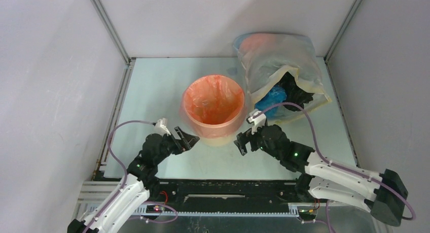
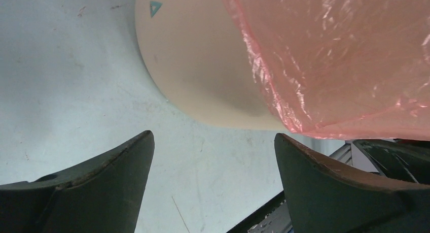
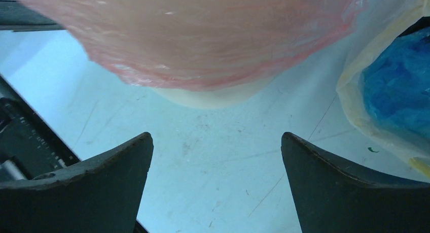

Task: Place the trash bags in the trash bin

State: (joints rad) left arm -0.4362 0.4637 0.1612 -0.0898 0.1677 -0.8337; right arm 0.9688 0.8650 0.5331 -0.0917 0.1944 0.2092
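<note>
The trash bin (image 2: pixel 198 75) stands at the middle of the table (image 1: pixel 152 91), with an orange trash bag (image 1: pixel 213 98) already spread inside it. The bag's mouth is folded out over the rim, and its skirt hangs partway down the cream wall.

Your left gripper (image 1: pixel 186 138) sits just near-left of the bin and your right gripper (image 1: pixel 243 139) just near-right. Both have their fingers spread wide and hold nothing; each wrist view shows bare table between the fingers.

Far right of the bin lies a clear plastic sack (image 1: pixel 281 65), its mouth facing the front of the table, with a blue bag (image 1: pixel 274 96) and a black bag (image 1: pixel 294 91) at the opening. They look like the bags left to move, so the step is probably a pick from that sack.

- Use the right arm, since the sack is on its side.
- Swing round the right of the bin rather than across it, so a finger does not snag the loose orange skirt and pull the liner off.
- Pinch a raised fold of the blue bag, not the sack's own film.
- Lift clear of the rim before moving over the bin.
- Keep the left gripper by the near-left wall to steady the light bin.
</note>
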